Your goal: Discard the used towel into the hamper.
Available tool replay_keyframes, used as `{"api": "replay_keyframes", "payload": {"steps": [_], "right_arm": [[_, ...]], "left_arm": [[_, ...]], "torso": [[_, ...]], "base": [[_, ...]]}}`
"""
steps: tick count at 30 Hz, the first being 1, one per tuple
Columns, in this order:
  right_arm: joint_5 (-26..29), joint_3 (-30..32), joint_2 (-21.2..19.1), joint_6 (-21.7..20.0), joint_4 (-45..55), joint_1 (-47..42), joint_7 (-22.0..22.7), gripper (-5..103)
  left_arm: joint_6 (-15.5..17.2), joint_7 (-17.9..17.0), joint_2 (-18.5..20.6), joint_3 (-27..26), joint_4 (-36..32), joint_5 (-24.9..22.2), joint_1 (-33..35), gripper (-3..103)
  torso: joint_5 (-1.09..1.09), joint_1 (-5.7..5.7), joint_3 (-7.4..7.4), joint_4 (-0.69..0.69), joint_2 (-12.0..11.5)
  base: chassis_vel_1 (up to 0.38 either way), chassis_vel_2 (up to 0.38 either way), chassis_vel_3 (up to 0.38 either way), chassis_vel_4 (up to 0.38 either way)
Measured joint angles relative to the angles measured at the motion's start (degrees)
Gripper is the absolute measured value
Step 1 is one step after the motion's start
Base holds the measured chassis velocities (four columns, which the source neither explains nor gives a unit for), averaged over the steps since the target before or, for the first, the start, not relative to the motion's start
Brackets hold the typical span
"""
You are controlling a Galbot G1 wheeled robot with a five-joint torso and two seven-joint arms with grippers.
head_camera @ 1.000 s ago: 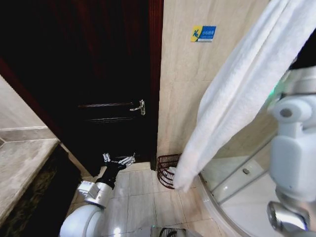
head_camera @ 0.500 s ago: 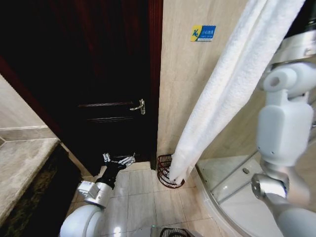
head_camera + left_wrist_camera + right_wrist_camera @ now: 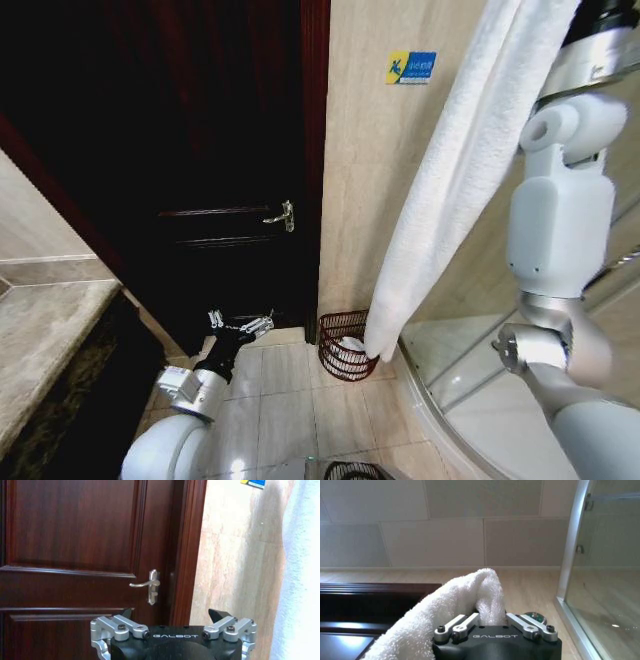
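Your right gripper (image 3: 492,624) is pinching the towel (image 3: 455,190), hanging at frame right, tip over the hamper (image 3: 345,345). Left gripper (image 3: 240,323) is idling spread, lower left.

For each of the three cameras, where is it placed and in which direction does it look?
Head view: on the robot's head, looking down at the floor, the hamper and the hanging towel; both arms show, left hand low and open.
Left wrist view: behind the left hand, facing the door and its handle.
Right wrist view: behind the right hand, shut on the towel, facing the tiled wall.
Shared: the towel is in all three; the door is in the head and left wrist views.
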Motion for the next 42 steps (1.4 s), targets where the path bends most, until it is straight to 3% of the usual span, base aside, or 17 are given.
{"api": "replay_keyframes", "payload": {"steps": [8,42], "right_arm": [[-0.89,0.39,0.54,0.77,0.13,-3.72,0.17,8],[-3.03,7.15,2.41,2.72,15.33,-39.69,-0.22,8]], "left_arm": [[0.00,0.00,0.00,0.00,0.00,0.00,0.00,100],[0.00,0.00,0.00,0.00,0.00,0.00,0.00,100]], "torso": [[0.03,0.00,0.00,0.00,0.00],[-0.02,-0.01,-0.01,-0.01,0.00]], "base": [[0.000,0.000,0.000,0.000],[0.000,0.000,0.000,0.000]]}}
